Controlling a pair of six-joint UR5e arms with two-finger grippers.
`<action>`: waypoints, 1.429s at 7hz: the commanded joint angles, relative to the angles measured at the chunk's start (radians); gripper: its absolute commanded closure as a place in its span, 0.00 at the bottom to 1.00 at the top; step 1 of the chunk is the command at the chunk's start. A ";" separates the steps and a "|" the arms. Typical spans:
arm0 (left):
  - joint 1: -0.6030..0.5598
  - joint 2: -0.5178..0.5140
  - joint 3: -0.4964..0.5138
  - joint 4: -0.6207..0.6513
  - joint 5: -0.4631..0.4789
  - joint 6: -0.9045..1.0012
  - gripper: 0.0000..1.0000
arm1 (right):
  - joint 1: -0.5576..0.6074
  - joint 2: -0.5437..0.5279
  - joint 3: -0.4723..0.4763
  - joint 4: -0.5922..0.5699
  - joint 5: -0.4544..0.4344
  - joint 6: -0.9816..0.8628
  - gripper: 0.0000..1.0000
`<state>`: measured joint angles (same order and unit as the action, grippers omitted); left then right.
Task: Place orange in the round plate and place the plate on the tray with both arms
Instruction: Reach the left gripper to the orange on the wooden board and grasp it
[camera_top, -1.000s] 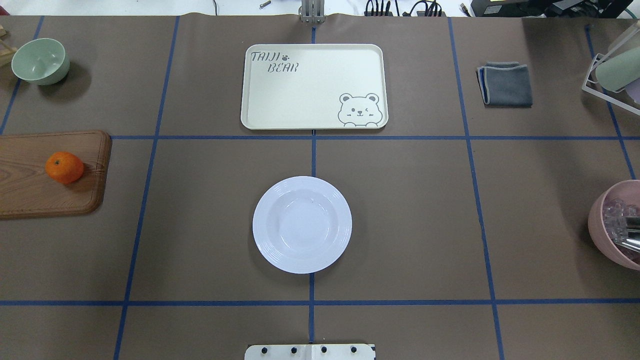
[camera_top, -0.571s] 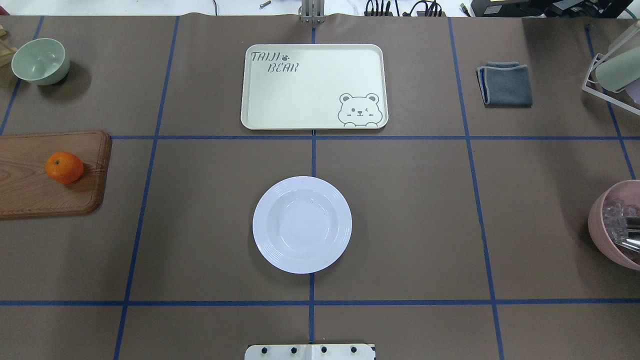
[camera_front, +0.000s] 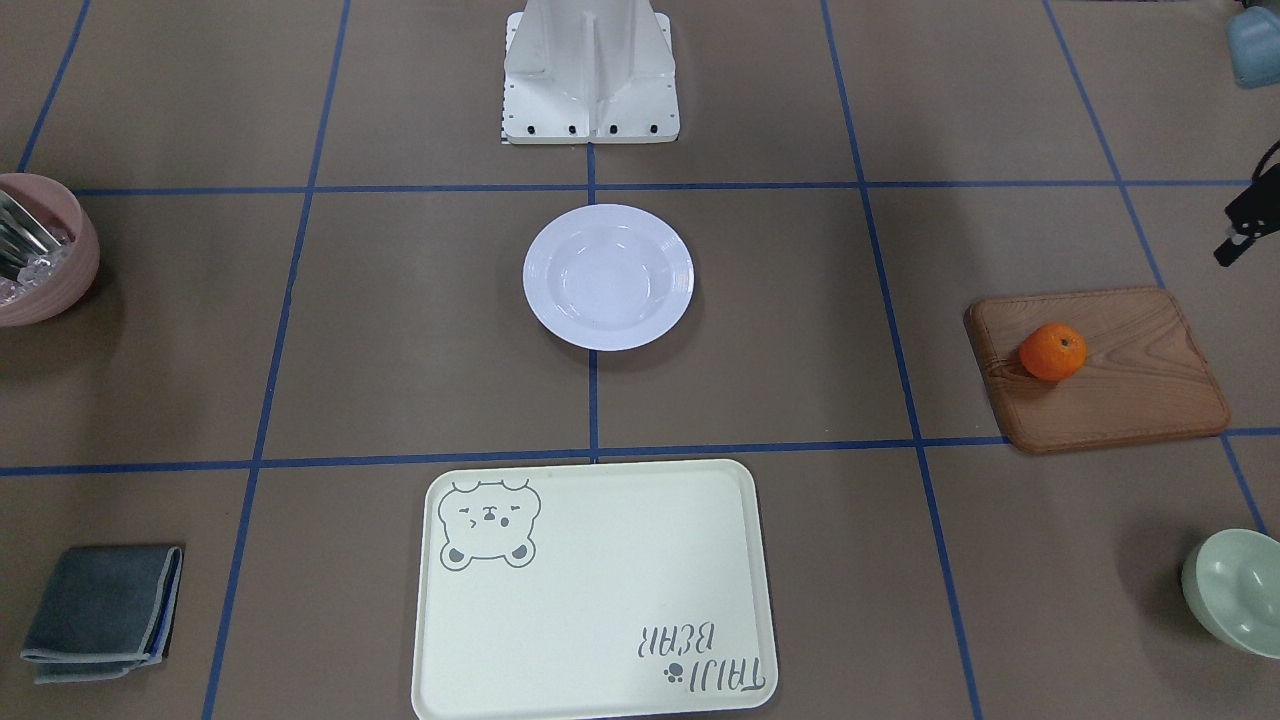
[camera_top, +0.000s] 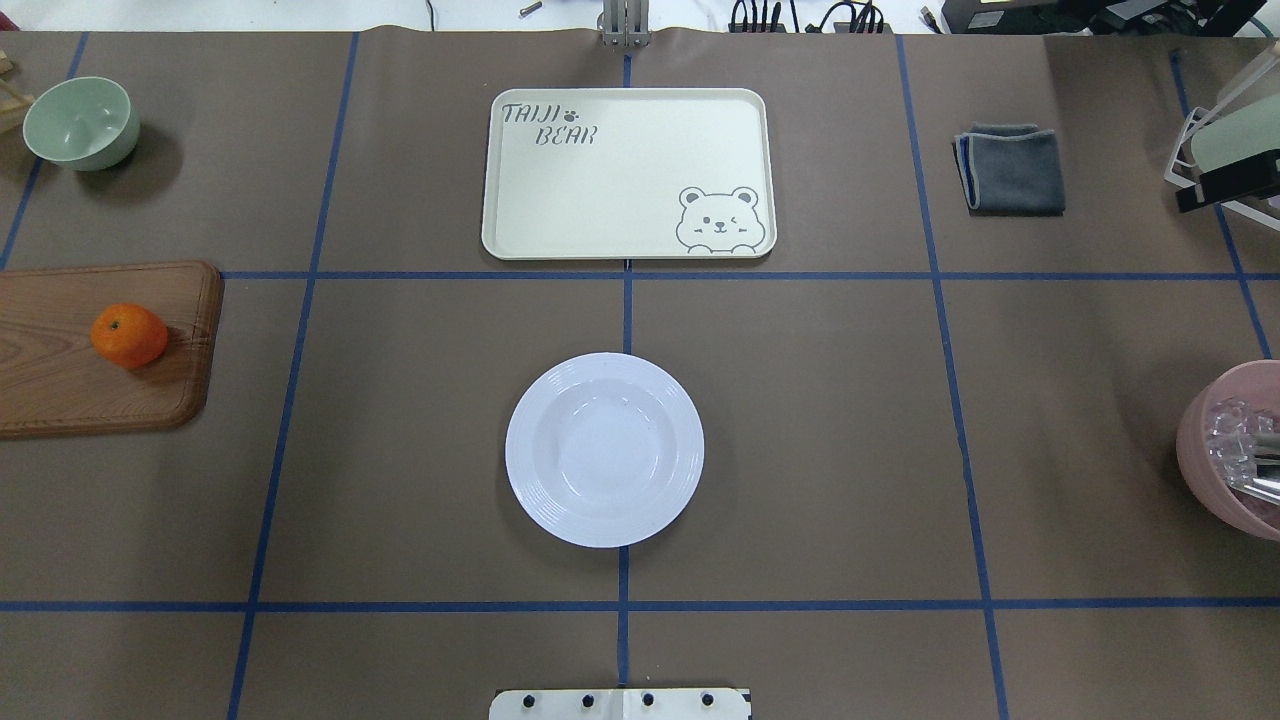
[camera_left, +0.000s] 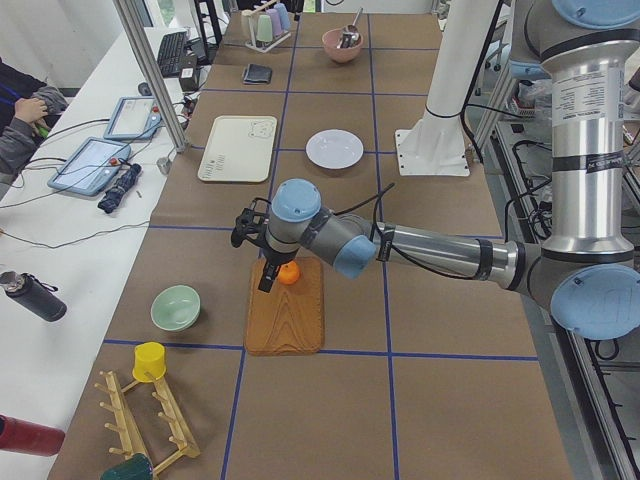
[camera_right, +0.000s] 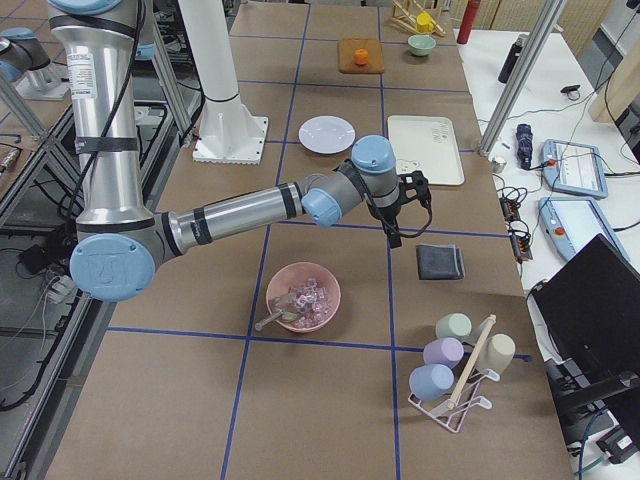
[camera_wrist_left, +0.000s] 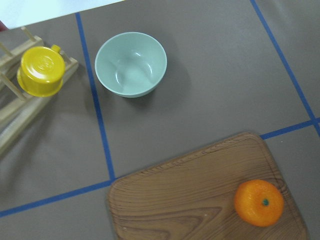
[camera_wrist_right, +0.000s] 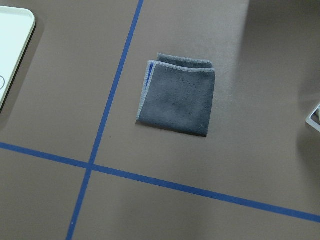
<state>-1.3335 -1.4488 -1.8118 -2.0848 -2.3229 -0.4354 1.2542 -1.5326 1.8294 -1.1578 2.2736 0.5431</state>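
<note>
- Orange (camera_top: 129, 335): on wooden board (camera_top: 60, 390), desk (camera_top: 800, 450) left.
- Round plate (camera_top: 604, 449): centre, well apart from tray (camera_top: 628, 175).
- Left gripper (camera_left: 267, 283) near orange, right gripper (camera_right: 394, 238) near cloth (camera_top: 1010, 168): both open.

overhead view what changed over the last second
A black part of the right gripper has come in at the view's right edge, over the pale green cup. Its jaws are open. Nothing was taken hold of or let go. The orange on the wooden board, the round plate and the tray stayed where they were.
</note>
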 joint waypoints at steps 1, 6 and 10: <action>0.176 0.015 0.002 -0.076 0.126 -0.223 0.02 | -0.166 -0.032 0.055 0.038 -0.141 0.264 0.01; 0.363 -0.137 0.207 -0.190 0.283 -0.370 0.02 | -0.254 -0.044 0.088 0.038 -0.230 0.351 0.00; 0.416 -0.139 0.299 -0.293 0.286 -0.373 0.02 | -0.257 -0.044 0.087 0.038 -0.232 0.351 0.00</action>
<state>-0.9429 -1.5870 -1.5388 -2.3338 -2.0374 -0.8044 0.9980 -1.5769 1.9162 -1.1198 2.0420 0.8943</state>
